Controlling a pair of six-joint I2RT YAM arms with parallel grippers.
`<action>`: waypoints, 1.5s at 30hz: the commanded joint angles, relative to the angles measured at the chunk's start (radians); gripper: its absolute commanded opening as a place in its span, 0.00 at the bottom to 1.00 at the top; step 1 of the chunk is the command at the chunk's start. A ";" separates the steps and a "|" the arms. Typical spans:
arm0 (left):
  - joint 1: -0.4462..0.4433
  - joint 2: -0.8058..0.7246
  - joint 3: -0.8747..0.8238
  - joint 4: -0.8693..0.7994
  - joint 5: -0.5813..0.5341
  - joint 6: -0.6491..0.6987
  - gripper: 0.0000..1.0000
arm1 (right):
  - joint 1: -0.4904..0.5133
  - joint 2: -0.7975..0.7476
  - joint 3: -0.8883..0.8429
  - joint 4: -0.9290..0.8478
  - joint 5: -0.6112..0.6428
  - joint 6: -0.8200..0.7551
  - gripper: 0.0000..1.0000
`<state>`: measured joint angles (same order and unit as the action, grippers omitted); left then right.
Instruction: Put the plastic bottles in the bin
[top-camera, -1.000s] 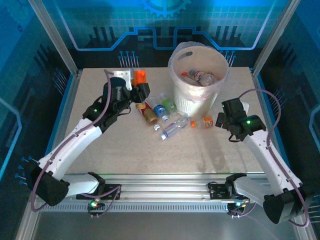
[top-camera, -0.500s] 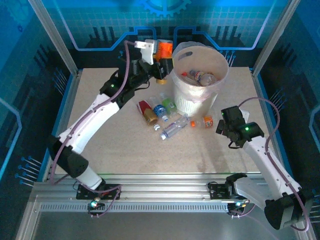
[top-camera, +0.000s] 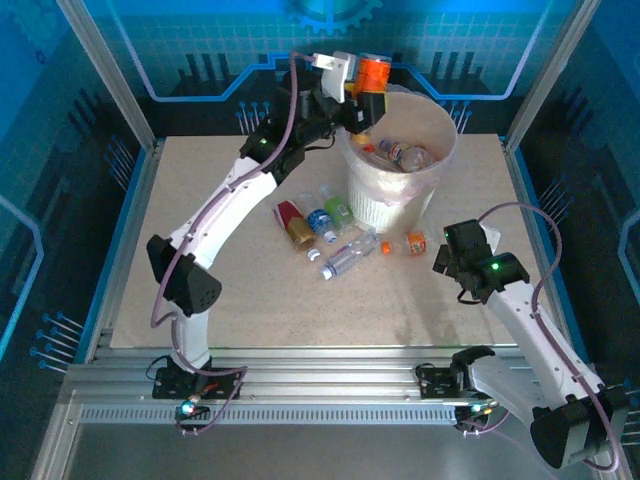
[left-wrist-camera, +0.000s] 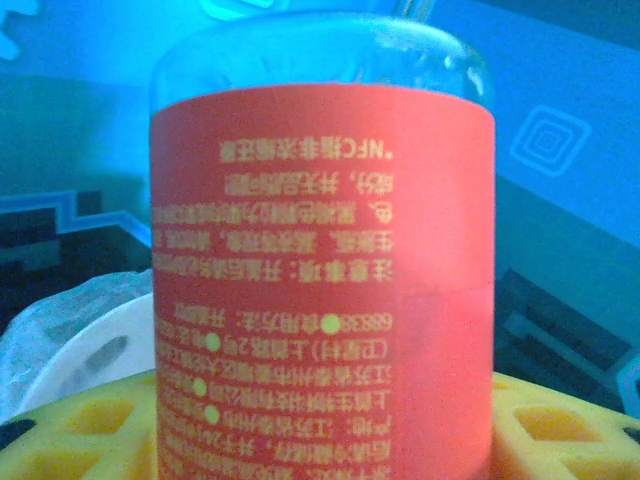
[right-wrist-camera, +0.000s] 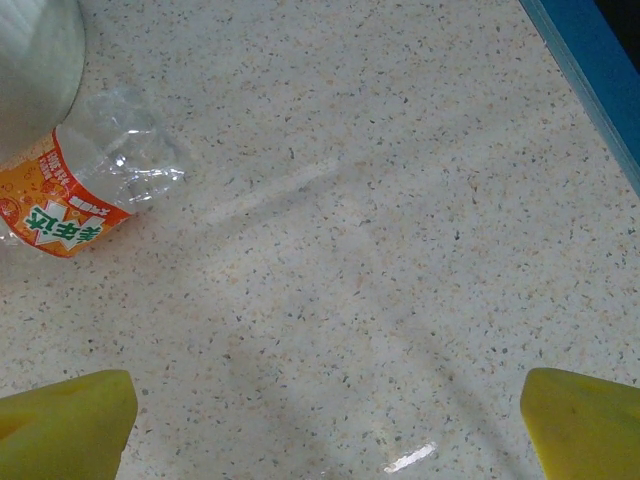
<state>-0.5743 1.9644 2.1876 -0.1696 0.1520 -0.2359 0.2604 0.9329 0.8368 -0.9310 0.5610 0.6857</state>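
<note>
The left gripper is grasping an orange-labelled clear plastic bottle. Its yellow fingers are pressing against both sides of the label in the left wrist view. In the top view the bottle is hanging in the air at about 11 o'clock on the rim of the tall round white ribbed bin. The bin is lined with a translucent bag and is standing at 12 to 1 o'clock from the middle of the speckled beige table. Several discarded bottles are lying inside it. The left arm is stretching far out from its base towards the bin.

The right gripper is standing released, its yellow fingertips spread wide over bare table and holding nothing. At 10 o'clock in the right wrist view a crumpled clear bottle with an orange label is lying on the table, apart from the fingers. In the top view this gripper is sitting at 4 o'clock from the bin.

At 7 to 8 o'clock from the bin, a cluster of bottles is lying on the table: a red-labelled one, a blue-labelled one, a green one and a long clear one.
</note>
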 joint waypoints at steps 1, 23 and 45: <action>-0.010 0.060 0.107 -0.025 0.066 0.010 0.41 | -0.018 0.003 -0.007 0.004 0.005 0.026 1.00; -0.034 0.284 0.284 -0.125 0.184 0.077 0.41 | -0.018 -0.021 -0.008 -0.019 -0.005 0.044 1.00; -0.045 0.366 0.316 -0.144 0.181 0.106 0.49 | -0.018 -0.039 -0.019 -0.023 -0.002 0.048 1.00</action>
<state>-0.6128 2.3051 2.4554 -0.3126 0.3126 -0.1505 0.2584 0.8932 0.8299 -0.9348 0.5571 0.7151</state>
